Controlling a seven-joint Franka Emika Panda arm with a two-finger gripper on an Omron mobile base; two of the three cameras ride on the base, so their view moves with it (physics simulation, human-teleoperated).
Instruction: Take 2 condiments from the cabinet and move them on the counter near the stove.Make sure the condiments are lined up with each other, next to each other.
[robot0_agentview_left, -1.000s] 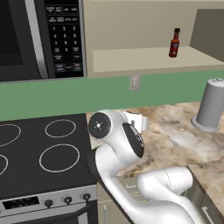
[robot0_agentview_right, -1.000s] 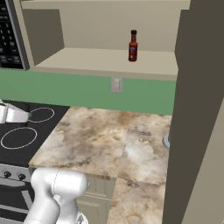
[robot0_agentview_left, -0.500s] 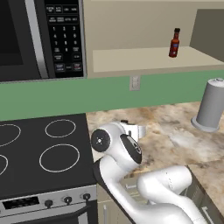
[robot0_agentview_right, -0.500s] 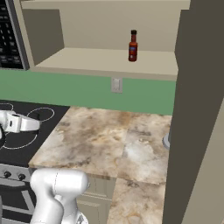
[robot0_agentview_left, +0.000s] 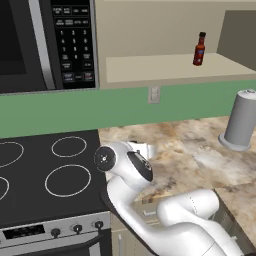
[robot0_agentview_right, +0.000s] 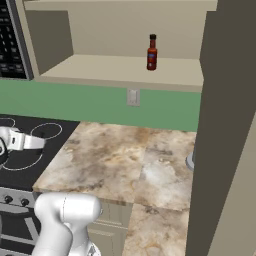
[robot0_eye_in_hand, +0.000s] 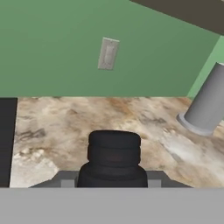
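Your hand (robot0_eye_in_hand: 113, 173) holds the shaker (robot0_eye_in_hand: 113, 159) high over the worktop (robot0_eye_in_hand: 87, 127); the bottle (robot0_agentview_left: 199, 49) stands in the cabinet (robot0_agentview_left: 165, 67).

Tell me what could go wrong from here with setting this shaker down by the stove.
1. The hand is shut on the black shaker high over the counter, close to the stove edge; released too far left, it might land on the glass instead.
2. The sauce bottle is on the cabinet shelf; a shaker placed askew leaves poor room to line it up alongside.
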